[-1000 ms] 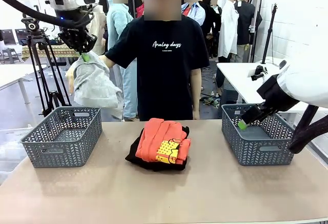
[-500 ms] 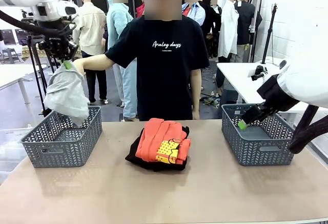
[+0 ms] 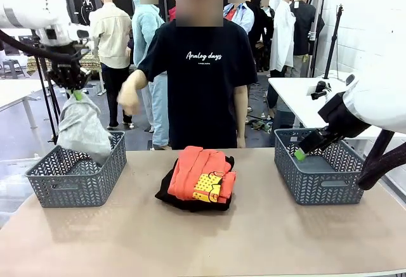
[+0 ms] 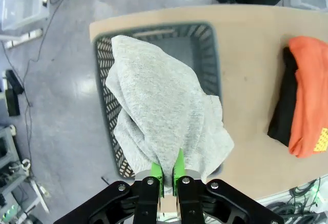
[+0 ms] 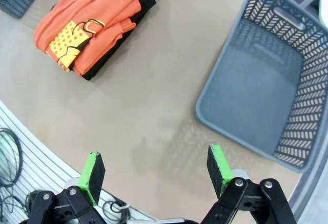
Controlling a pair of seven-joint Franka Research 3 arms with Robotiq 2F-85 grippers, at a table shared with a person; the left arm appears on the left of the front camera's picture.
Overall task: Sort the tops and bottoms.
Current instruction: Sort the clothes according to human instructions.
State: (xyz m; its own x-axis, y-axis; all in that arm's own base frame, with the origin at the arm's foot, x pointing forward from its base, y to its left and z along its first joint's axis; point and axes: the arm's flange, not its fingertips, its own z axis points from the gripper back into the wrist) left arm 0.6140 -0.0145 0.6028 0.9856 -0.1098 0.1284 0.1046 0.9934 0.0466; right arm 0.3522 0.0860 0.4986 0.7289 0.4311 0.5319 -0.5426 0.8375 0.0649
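My left gripper (image 3: 75,93) (image 4: 167,168) is shut on the pale grey-white top (image 3: 81,131) (image 4: 164,116), which hangs over the left grey basket (image 3: 57,185) (image 4: 207,60). The bright orange top (image 3: 200,174) (image 5: 82,16) (image 4: 307,101) lies folded on a black bottom (image 3: 190,202) (image 5: 125,29) (image 4: 281,111) in the middle of the table. On the near side of the right grey basket (image 3: 320,179) (image 5: 266,101) my right gripper (image 3: 304,149) (image 5: 156,170) hovers open and holds nothing.
A person in a black T-shirt stands at the far side, one hand (image 3: 130,99) raised near the left basket. A tripod (image 3: 54,99) stands behind that basket. Bare tabletop (image 3: 209,239) lies in front of the pile.
My left gripper has carried the grey-white top leftward and down, from beside the person's hand to over the left basket. The person's hand has let go and pulled back. The right arm stayed still.
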